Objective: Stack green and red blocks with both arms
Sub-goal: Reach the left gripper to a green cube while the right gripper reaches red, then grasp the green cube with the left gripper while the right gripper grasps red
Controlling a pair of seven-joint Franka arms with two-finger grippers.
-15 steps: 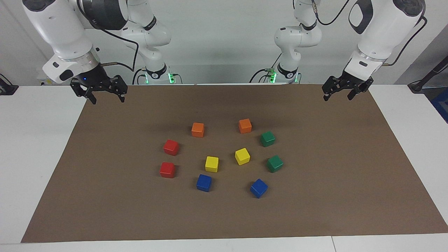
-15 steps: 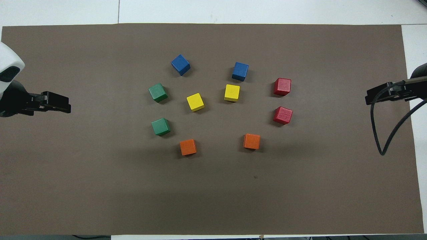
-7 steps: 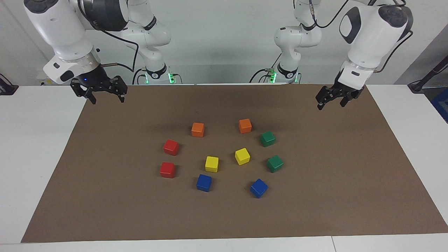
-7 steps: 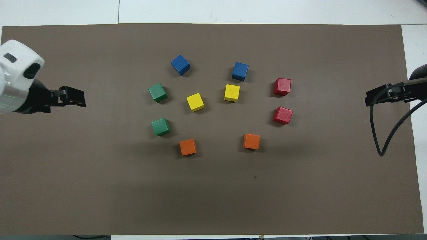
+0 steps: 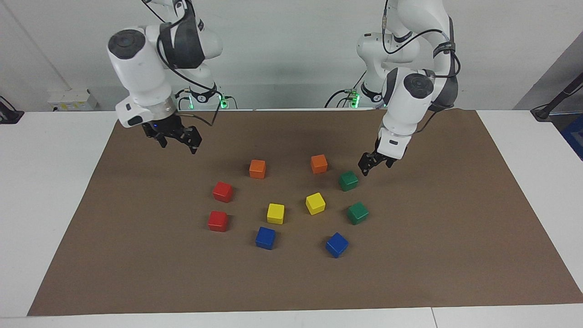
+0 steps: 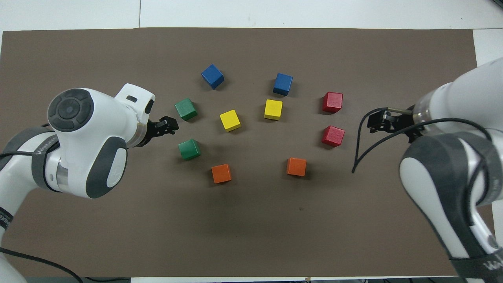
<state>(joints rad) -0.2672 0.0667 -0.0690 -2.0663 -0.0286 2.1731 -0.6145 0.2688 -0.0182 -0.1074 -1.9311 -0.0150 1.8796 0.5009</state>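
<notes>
while both claws hung open and empty above the brown mat (image 5: pixel 455 255), nothing was yet stacked. the left claw (image 5: pixel 374 165) hovered close beside the green block nearer the robots (image 5: pixel 348 181), at about its two o'clock in the facing view; the second green block (image 5: pixel 358 213) lay at that block's five o'clock. the right claw (image 5: pixel 175 137) hung over bare mat, well apart from the two red blocks (image 5: pixel 222 192) (image 5: pixel 217 221), at about eleven o'clock from the nearer one.

the likeliest trouble sat with the left claw: an orange block (image 5: pixel 319 164) lay near the green one, at its ten o'clock, so a descent slightly off could nudge either cube or skew the green one between the fingers. a yellow block (image 5: pixel 315 203) near the greens and another orange block (image 5: pixel 257 168) near the reds left little room for a wide approach. a tilted grip would probably make the upper block slide off when released on the surface's mat.
</notes>
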